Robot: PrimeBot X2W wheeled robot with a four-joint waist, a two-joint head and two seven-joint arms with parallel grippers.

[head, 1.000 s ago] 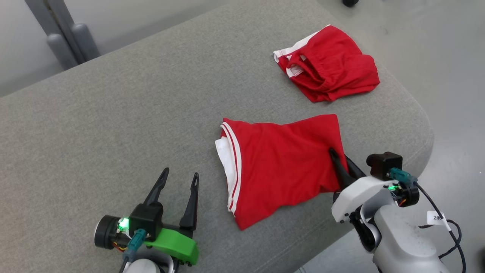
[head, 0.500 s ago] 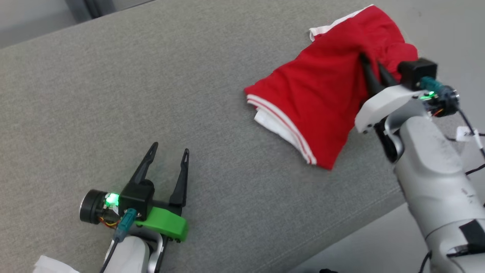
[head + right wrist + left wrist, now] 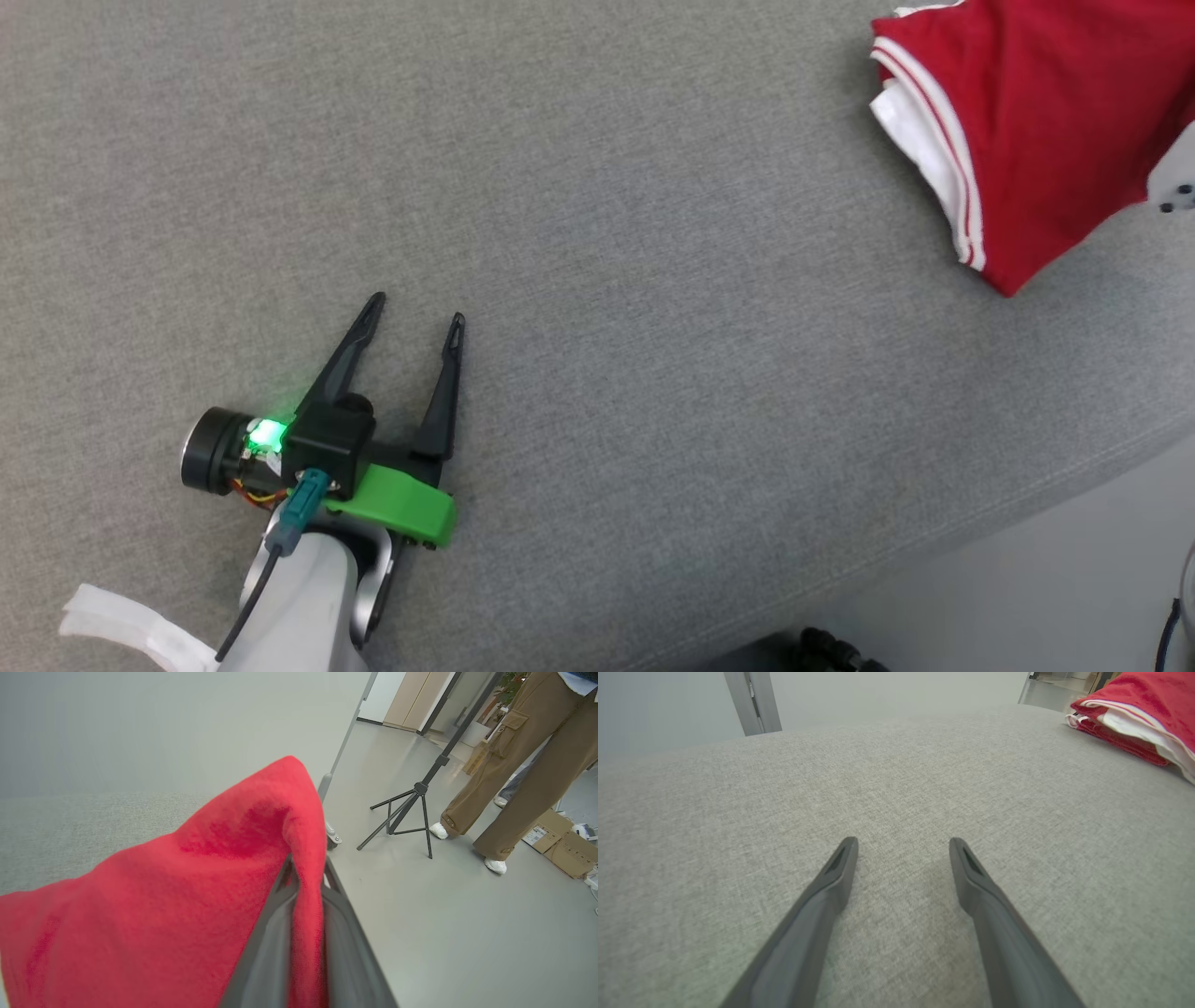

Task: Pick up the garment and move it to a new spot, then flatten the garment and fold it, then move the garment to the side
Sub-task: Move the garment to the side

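- The right claw (image 3: pixel 308 870) is closed on the garment (image 3: pixel 163 896). A fold of red cloth is pinched between its two dark fingers and drapes over their tips.
- The garment (image 3: pixel 1036 121) is plain red, with a hem of two thin white stripes and a white layer showing under that hem. It looks doubled over, with soft creases.
- In the head view the garment sits at the upper right. Its striped hem faces the left claw and one red corner points down toward the edge of the surface (image 3: pixel 653 280). Whether that corner touches the surface cannot be told.
- The left claw (image 3: pixel 415 310) is well apart from the garment, its fingers spread wide with nothing between them, low over the grey woven surface.
- Between the garment and the left claw lies a broad stretch of bare grey surface.
- Just below the garment, the rounded edge of the surface runs diagonally, with pale floor (image 3: pixel 1074 597) beyond it.
- Past the garment, the right wrist view shows open floor, then a black tripod (image 3: pixel 411 812), a person's legs (image 3: pixel 514 765) in brown trousers, and a cardboard box (image 3: pixel 560 844).
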